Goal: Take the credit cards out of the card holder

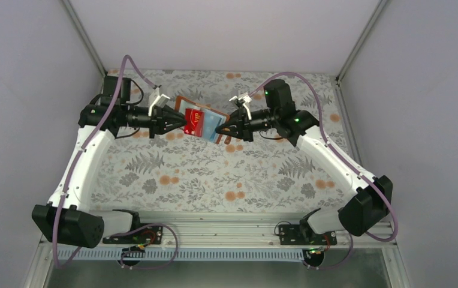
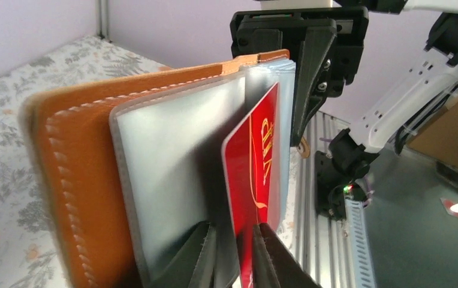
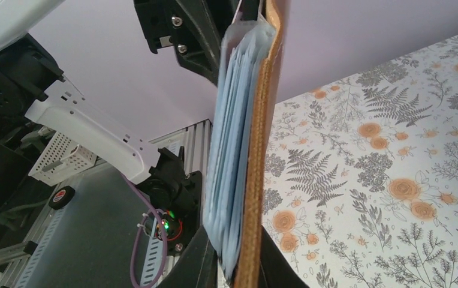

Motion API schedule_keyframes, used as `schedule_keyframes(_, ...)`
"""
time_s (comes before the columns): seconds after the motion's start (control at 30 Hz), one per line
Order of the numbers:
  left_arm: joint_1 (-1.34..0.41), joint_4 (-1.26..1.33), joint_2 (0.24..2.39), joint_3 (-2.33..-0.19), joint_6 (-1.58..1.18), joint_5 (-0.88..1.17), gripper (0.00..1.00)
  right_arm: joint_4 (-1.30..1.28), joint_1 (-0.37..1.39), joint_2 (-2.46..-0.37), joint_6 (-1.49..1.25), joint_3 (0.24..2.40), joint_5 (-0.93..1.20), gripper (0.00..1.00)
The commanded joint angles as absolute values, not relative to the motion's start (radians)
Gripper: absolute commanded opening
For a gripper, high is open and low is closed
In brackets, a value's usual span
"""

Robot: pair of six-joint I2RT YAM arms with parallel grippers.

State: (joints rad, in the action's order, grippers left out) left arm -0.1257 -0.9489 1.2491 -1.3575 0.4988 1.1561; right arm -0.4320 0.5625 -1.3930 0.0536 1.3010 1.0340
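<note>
Holder position: holder held in the air above the table, far side, between the two arms; open, pockets fanned.
Right gripper: right gripper closed on the holder's lower edge, brown cover and pale pockets both between the fingers.
Left gripper: left gripper opening around the near end of the red card, one finger on each face.
Card state: red card partly out of its pocket, far end still in among the sleeves.
Key relation: card's long axis runs roughly across the line from left gripper to right gripper; holder lies beyond the card, directly away from the left gripper.
Nearer arm: the left, already on the card.
Judgement: a straight draw-back of the left arm along that line should free the card; a skewed pull risks binding in the sleeve.
Other cards: cannot tell from these views.
</note>
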Motion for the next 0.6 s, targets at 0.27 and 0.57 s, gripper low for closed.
schedule_keyframes(0.27,-0.166,-0.942,1.291,-1.398,0.513,1.206,0.19,-0.425,0.563,-1.405,0.084,1.338,1.135,0.04)
schedule_keyframes(0.57,-0.074,-0.949,1.293,-1.428,0.453,1.156,0.02,-0.434,0.507,-1.394,0.008,1.336,0.970,0.04)
